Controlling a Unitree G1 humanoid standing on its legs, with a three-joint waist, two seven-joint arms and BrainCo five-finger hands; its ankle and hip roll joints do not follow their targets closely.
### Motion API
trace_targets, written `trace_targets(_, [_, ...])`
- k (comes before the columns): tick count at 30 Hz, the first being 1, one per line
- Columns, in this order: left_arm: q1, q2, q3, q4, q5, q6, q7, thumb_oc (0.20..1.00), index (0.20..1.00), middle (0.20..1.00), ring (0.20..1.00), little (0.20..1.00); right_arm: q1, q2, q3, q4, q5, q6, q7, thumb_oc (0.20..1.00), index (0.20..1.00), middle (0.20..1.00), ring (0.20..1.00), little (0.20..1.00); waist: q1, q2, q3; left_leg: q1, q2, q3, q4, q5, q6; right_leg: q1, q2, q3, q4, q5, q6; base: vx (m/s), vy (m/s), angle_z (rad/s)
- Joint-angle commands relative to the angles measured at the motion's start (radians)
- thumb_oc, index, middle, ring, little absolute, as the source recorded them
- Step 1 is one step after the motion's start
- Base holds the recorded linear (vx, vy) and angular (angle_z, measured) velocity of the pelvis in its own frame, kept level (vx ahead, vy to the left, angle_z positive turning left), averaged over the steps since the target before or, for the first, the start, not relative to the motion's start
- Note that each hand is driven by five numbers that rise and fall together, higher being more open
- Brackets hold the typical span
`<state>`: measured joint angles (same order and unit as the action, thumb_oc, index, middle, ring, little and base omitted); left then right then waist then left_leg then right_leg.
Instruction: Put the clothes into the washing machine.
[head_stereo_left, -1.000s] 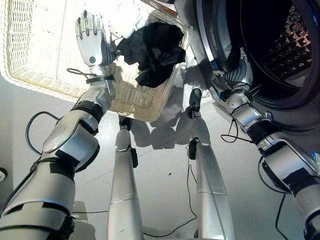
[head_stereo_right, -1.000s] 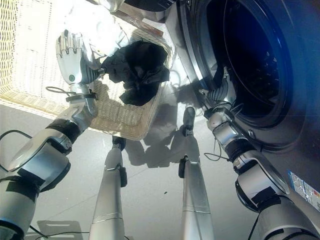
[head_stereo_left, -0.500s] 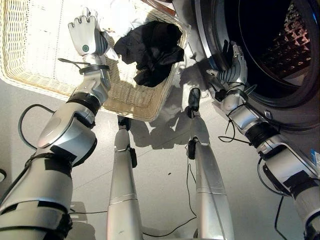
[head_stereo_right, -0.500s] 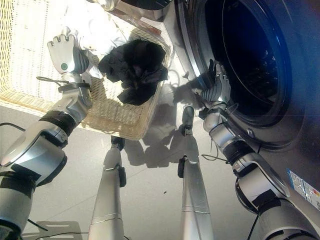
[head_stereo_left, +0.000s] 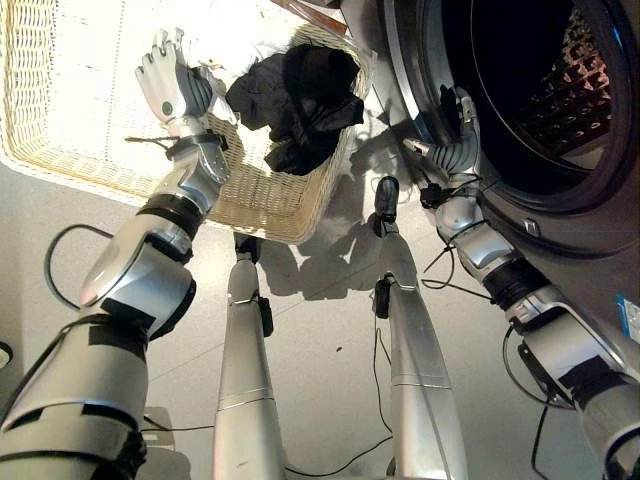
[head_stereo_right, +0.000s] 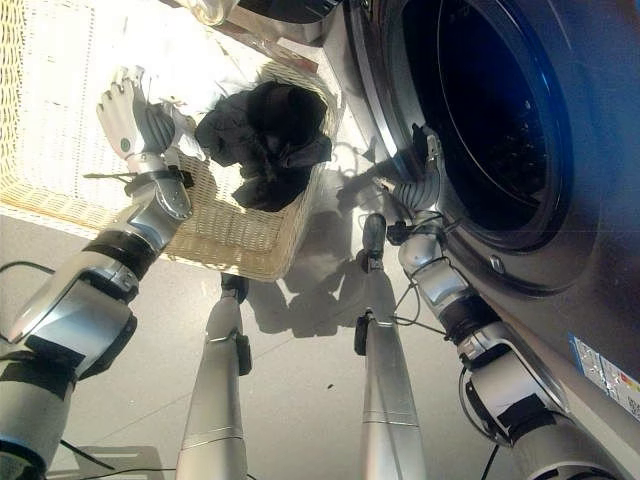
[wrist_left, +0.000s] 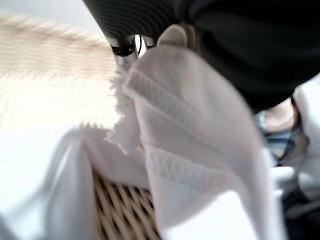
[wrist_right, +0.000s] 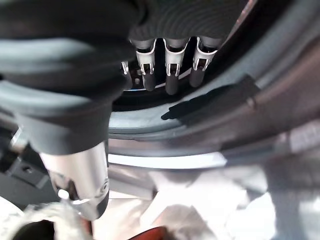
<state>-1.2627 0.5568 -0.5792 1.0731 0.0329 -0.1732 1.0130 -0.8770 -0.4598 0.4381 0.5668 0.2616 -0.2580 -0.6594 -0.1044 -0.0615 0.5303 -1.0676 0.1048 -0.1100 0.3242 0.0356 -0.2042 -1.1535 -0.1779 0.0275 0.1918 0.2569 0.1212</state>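
Laundry scene seen from the robot's head, looking down. A pale woven wicker basket (head_stereo_left: 270, 205) sits on the grey floor (head_stereo_left: 320, 330) to the robot's left, and the round open port of a dark-fronted washing machine (head_stereo_left: 520, 90) lies to its right; the basket's near corner is just beside the machine's front.

Clothes. A crumpled black garment (head_stereo_left: 300, 100) is heaped in the basket's corner nearest the machine, partly draped over the rim. Beside it, further into the basket, lies bright white cloth (head_stereo_right: 195, 60). All of the clothes that can be seen are in the basket; the drum interior (head_stereo_left: 590, 70) shows its perforated metal wall, and whether any garment lies within cannot be told.

Left hand (head_stereo_left: 168, 85). Raised over the basket, just beside the black garment, its back towards the head camera. The left wrist view shows a fold of hemmed white fabric (wrist_left: 195, 150) lying against the hand, with wicker weave below it; the fingers are clenched on this cloth.

Right hand (head_stereo_left: 458, 125). Placed at the lower left edge of the machine's port, against the grey rubber door seal (wrist_right: 200, 125). Its dark-tipped fingers (wrist_right: 171, 75) are extended and relaxed, grasping nothing.
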Motion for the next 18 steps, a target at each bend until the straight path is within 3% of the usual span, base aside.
trace_targets(1, [0.124, -0.048, 0.098, -0.117, 0.01, -0.202, 0.094, 0.2, 0.2, 0.2, 0.2, 0.2, 0.104, 0.027, -0.055, -0.167, 0.06, -0.116, 0.065, 1.0, 1.0, 1.0, 1.0, 1.0, 0.02, 0.006, -0.01, 0.014, -0.078, 0.008, -0.085, 0.091, 0.126, 0.017, 0.063, -0.025, 0.083, -0.064, 0.012, 0.0, -0.041, -0.02])
trace_targets(2, [0.147, -0.055, 0.112, -0.155, 0.02, -0.22, 0.102, 0.2, 0.2, 0.2, 0.2, 0.2, 0.12, 0.035, -0.067, -0.191, 0.075, -0.126, 0.077, 1.0, 1.0, 1.0, 1.0, 1.0, 0.023, 0.007, -0.01, 0.012, -0.079, 0.006, -0.085, 0.091, 0.127, 0.016, 0.063, -0.026, 0.083, -0.064, 0.012, 0.0, -0.034, -0.01])
trace_targets(3, [0.239, -0.085, 0.147, -0.282, 0.094, -0.283, 0.158, 0.2, 0.2, 0.2, 0.2, 0.2, 0.177, 0.061, -0.105, -0.27, 0.101, -0.142, 0.128, 1.0, 1.0, 1.0, 1.0, 1.0, 0.034, 0.011, -0.01, 0.009, -0.083, 0.001, -0.085, 0.089, 0.131, 0.015, 0.062, -0.031, 0.086, -0.066, 0.011, -0.01, -0.034, 0.0])
trace_targets(7, [0.39, -0.15, 0.198, -0.495, 0.284, -0.365, 0.208, 0.2, 0.2, 0.2, 0.2, 0.2, 0.277, 0.118, -0.164, -0.405, 0.206, -0.147, 0.282, 1.0, 1.0, 1.0, 1.0, 1.0, 0.056, 0.013, -0.01, 0.021, -0.087, -0.009, -0.097, 0.091, 0.142, 0.029, 0.057, -0.045, 0.082, -0.06, 0.015, -0.01, -0.037, 0.01])
trace_targets(10, [0.437, -0.153, 0.21, -0.588, 0.379, -0.384, 0.209, 0.2, 0.2, 0.2, 0.2, 0.2, 0.307, 0.135, -0.177, -0.447, 0.279, -0.14, 0.365, 1.0, 1.0, 1.0, 1.0, 1.0, 0.064, 0.012, -0.01, 0.024, -0.088, -0.013, -0.1, 0.092, 0.145, 0.034, 0.054, -0.053, 0.082, -0.057, 0.017, 0.0, -0.042, 0.01])
trace_targets(12, [0.477, -0.148, 0.21, -0.708, 0.484, -0.385, 0.194, 0.2, 0.2, 0.2, 0.2, 0.2, 0.342, 0.153, -0.183, -0.496, 0.393, -0.116, 0.491, 1.0, 1.0, 1.0, 1.0, 1.0, 0.072, 0.01, -0.01, 0.031, -0.089, -0.017, -0.101, 0.094, 0.15, 0.043, 0.047, -0.062, 0.082, -0.055, 0.018, 0.0, -0.037, 0.01])
trace_targets(18, [0.5, -0.111, 0.187, -0.875, 0.596, -0.356, 0.126, 0.2, 0.2, 0.2, 0.2, 0.2, 0.369, 0.157, -0.162, -0.571, 0.542, -0.054, 0.671, 1.0, 1.0, 1.0, 1.0, 1.0, 0.087, 0.015, -0.01, 0.042, -0.095, -0.023, -0.097, 0.098, 0.157, 0.058, 0.034, -0.074, 0.088, -0.055, 0.022, 0.0, 0.0, 0.0])
